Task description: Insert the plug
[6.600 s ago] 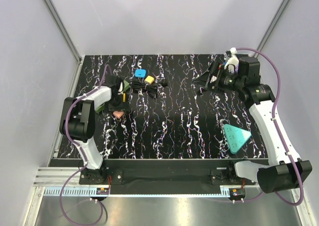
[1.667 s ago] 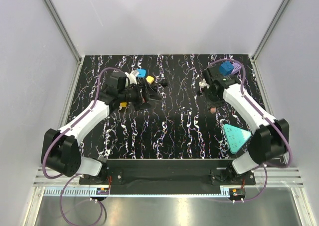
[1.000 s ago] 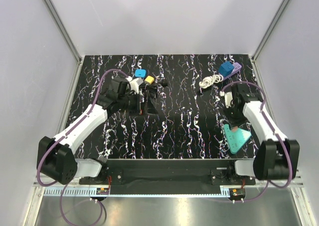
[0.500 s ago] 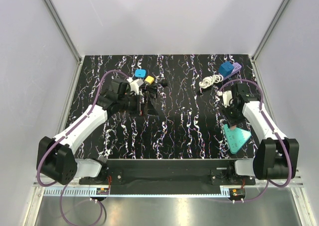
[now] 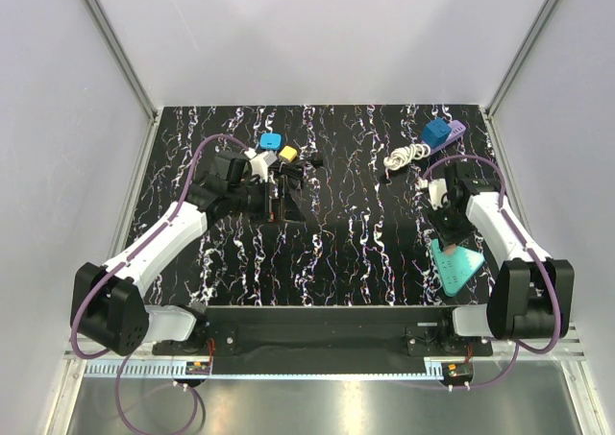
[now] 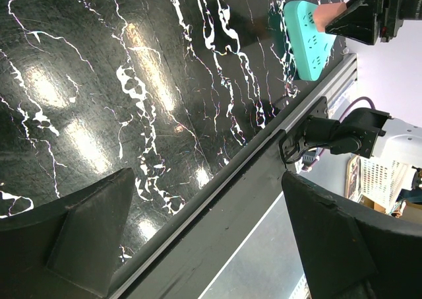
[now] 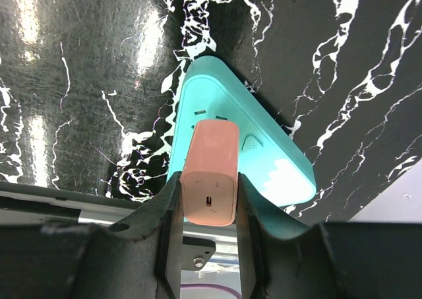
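Observation:
A pink plug (image 7: pixel 210 173) is clamped between the fingers of my right gripper (image 7: pixel 210 203), which is shut on it. The plug's far end sits against or just above the teal triangular power strip (image 7: pixel 270 164), beside its sockets. The prongs are hidden. From above, the right gripper (image 5: pixel 448 233) hovers over the near-right strip (image 5: pixel 463 268), with the plug (image 5: pixel 444 247) at its upper corner. My left gripper (image 5: pixel 286 205) is open and empty at centre-left. The left wrist view shows the strip (image 6: pixel 304 41) and plug (image 6: pixel 328 14) far off.
A blue adapter (image 5: pixel 270 141), a yellow adapter (image 5: pixel 287 154) and black cables (image 5: pixel 291 173) lie at the back left. A blue block (image 5: pixel 436 132) and a coiled white cable (image 5: pixel 405 156) lie at the back right. The table's front rail (image 6: pixel 264 147) runs just on the near side of the strip.
Over several seconds the right arm came from the back of the table to the strip with the plug. In the last second it edged slightly closer. The left arm rose and moved towards the centre earlier.

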Motion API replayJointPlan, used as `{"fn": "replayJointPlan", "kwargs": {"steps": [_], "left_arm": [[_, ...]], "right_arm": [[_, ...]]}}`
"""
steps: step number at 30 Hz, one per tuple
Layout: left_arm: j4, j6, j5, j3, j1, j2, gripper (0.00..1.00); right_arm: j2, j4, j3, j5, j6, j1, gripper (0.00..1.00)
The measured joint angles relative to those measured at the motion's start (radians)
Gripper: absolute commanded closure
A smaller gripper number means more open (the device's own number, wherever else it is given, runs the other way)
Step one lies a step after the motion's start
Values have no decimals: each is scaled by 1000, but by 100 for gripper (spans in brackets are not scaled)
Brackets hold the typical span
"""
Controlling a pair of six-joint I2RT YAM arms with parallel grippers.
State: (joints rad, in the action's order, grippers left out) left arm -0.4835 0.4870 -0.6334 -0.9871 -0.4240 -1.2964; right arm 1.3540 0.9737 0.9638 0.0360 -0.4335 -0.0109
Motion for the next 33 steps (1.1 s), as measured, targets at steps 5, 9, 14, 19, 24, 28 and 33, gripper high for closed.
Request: {"fn": "replayJointPlan", "kwargs": {"steps": [5, 9, 14, 19, 24, 28, 33], "left_arm": [[0, 0, 0, 0, 0, 0, 1], [0, 0, 0, 0, 0, 0, 1], [0, 0, 0, 0, 0, 0, 1], [1, 0, 0, 0, 0, 0, 1], [1, 0, 0, 0, 0, 0, 1], [3, 0, 0, 0, 0, 0, 1], [3, 0, 0, 0, 0, 0, 1]], "right_arm": [[22, -8, 9, -2, 0, 0, 100], [40, -9, 19, 1, 0, 0, 100], [69, -28, 25, 16, 0, 1, 100], [72, -66, 2, 28, 0, 1, 100], [44, -98, -25, 32, -11, 1, 100], [42, -124, -32, 31, -35, 1, 100], [54, -176, -30, 5, -53, 2, 100]]}}
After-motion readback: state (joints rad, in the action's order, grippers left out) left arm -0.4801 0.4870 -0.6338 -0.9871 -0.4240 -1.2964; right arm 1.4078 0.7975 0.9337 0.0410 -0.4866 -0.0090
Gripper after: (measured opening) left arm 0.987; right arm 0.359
